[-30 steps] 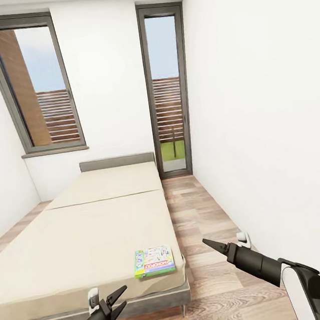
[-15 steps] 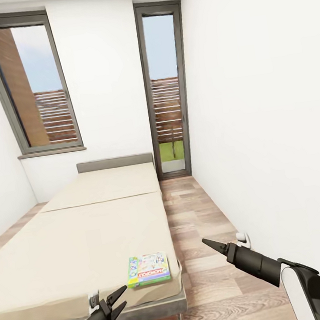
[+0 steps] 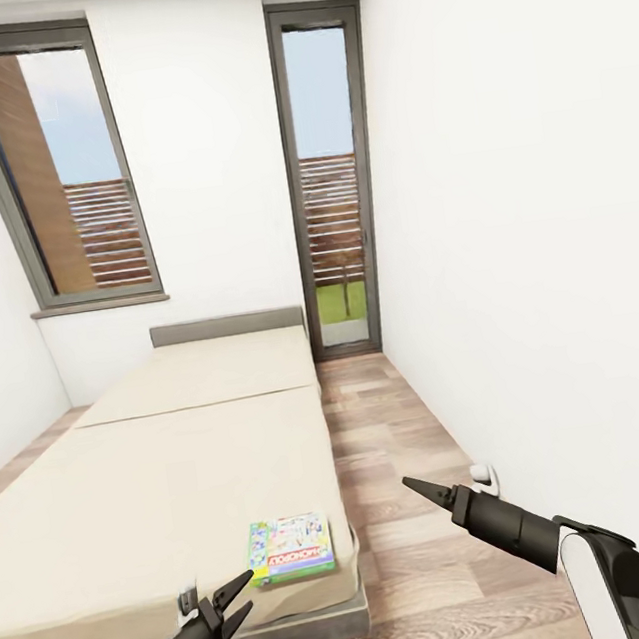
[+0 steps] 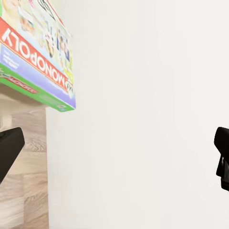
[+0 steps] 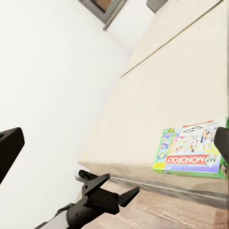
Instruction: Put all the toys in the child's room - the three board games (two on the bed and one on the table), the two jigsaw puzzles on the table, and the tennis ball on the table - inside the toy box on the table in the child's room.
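Note:
One board game [image 3: 290,547], a green-white box with a red Monopoly band, lies flat on the near right corner of the beige bed [image 3: 159,482]. My left gripper [image 3: 238,594] hangs open just in front of that corner, slightly left of the box and apart from it. The left wrist view has the box [image 4: 36,62] off to one side of the open fingers. My right gripper [image 3: 414,487] is out over the floor to the right of the bed, open and empty. In its wrist view the box [image 5: 193,155] lies on the mattress, with the left gripper [image 5: 125,187] in front of the bed edge.
A strip of wood floor [image 3: 397,450] runs between the bed and the white right wall [image 3: 530,231]. A tall glass door [image 3: 326,177] stands at the far end and a window [image 3: 57,162] at the back left. A small white fitting [image 3: 485,477] sits on my right gripper.
The whole head view has shifted, so the camera moved: bed and game box now sit lower and further left. Both arms keep the same pose, grippers still open.

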You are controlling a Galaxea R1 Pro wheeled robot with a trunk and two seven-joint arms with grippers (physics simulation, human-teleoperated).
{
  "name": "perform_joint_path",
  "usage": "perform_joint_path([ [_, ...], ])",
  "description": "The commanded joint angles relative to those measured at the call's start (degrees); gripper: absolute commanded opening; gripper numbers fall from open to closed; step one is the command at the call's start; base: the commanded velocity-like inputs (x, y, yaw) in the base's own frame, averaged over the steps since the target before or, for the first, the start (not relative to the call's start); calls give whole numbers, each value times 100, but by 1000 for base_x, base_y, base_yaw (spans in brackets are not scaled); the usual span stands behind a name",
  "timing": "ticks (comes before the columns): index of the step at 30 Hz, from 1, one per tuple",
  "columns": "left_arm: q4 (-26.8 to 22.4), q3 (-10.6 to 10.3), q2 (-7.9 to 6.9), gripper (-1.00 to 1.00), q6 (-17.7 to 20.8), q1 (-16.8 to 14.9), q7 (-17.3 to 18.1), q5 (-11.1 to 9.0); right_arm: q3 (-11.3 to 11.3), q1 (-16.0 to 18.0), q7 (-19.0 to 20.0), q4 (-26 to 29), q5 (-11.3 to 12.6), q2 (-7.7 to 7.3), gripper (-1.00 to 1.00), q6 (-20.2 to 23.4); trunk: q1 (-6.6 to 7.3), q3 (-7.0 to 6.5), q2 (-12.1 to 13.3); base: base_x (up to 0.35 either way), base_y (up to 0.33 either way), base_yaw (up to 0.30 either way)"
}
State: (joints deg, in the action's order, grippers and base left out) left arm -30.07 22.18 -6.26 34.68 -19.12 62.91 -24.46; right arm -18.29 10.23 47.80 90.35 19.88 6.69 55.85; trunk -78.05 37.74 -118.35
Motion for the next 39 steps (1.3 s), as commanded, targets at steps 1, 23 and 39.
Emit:
perform_joint_path([
  [1,1,8,1,100,47,-4,11,-14,-12,5,35,0,-19,6,100,23,-1,6,-3,179,-144,0],
  [23,1,-13,1,100,30,-4,11,-6,-8,5,37,0,-19,1,100,30,-1,6,-3,46,-29,0],
  [39,1,-13,9,100,21,-4,11,-6,-8,6,37,0,-19,-14,100,29,-1,6,-3,33,0,0],
])
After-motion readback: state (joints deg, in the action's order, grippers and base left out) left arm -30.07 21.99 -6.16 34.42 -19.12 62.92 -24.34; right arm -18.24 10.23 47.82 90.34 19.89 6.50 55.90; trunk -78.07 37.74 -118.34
